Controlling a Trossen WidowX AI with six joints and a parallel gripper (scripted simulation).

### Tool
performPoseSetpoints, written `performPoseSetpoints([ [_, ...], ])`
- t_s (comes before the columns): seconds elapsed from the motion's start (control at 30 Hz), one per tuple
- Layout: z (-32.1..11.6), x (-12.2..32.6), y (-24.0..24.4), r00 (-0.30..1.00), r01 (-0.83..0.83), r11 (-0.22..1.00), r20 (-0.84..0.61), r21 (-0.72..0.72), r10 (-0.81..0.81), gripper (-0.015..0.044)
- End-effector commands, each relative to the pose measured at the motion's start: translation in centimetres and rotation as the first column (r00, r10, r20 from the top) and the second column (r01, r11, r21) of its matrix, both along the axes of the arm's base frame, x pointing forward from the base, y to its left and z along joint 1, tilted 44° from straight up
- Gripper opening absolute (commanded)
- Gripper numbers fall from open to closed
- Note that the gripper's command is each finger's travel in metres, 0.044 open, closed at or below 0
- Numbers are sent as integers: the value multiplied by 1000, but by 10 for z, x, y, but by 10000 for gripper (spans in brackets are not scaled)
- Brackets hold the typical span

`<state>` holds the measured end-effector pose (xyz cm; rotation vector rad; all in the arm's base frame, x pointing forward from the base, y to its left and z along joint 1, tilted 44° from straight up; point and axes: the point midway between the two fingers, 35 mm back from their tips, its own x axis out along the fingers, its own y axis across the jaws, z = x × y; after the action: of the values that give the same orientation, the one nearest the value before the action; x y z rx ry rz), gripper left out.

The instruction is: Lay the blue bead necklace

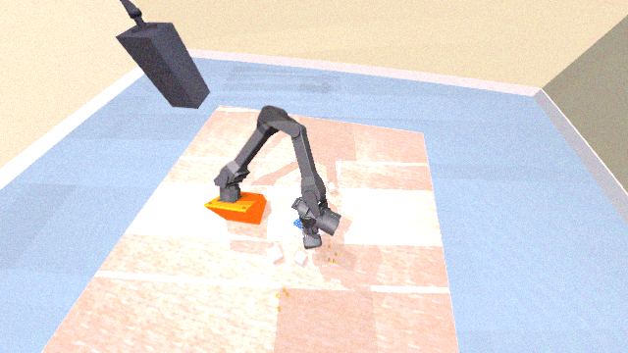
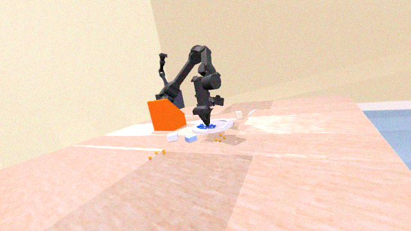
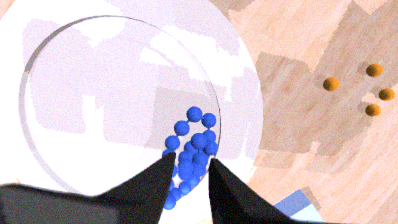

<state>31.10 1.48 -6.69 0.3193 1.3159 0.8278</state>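
Note:
The blue bead necklace (image 1: pixel 297 224) (image 2: pixel 201 126) (image 3: pixel 194 114) lies bunched in a long narrow loop on the round white bead board (image 2: pixel 228 126) (image 3: pixel 242 100), beside and partly over the groove on one side. In the wrist view the far end of the loop is open and its middle is a tangled clump. My gripper (image 2: pixel 208 125) (image 3: pixel 192 161) is down at the board, its fingers narrowly open on either side of the clump. Thin gaps show between beads and fingers. The left finger hides some beads. In the top view the arm hides the fingertips and most of the board.
A white block (image 1: pixel 275 253) (image 2: pixel 173 137) and a blue-sided block (image 1: pixel 300 258) (image 2: pixel 191 138) (image 3: pixel 292 202) lie near the board. Several loose orange beads (image 2: pixel 219 140) (image 3: pixel 374 70) lie beside it, several more farther off. A small pale block (image 1: pixel 333 188) (image 2: pixel 239 115) stands behind.

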Motion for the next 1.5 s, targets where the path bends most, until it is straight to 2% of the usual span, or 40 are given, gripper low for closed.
performPoseSetpoints([
  [0.0,0,0,0,1000,0,1000,0,0,0,0],
  [0.7,0,0,0,1000,0,1000,0,0,0,0],
  [1.27,6,0,-5,1000,5,1000,-7,4,-5,440],
  [1.47,6,0,-5,1000,5,1000,-7,4,-5,440],
])
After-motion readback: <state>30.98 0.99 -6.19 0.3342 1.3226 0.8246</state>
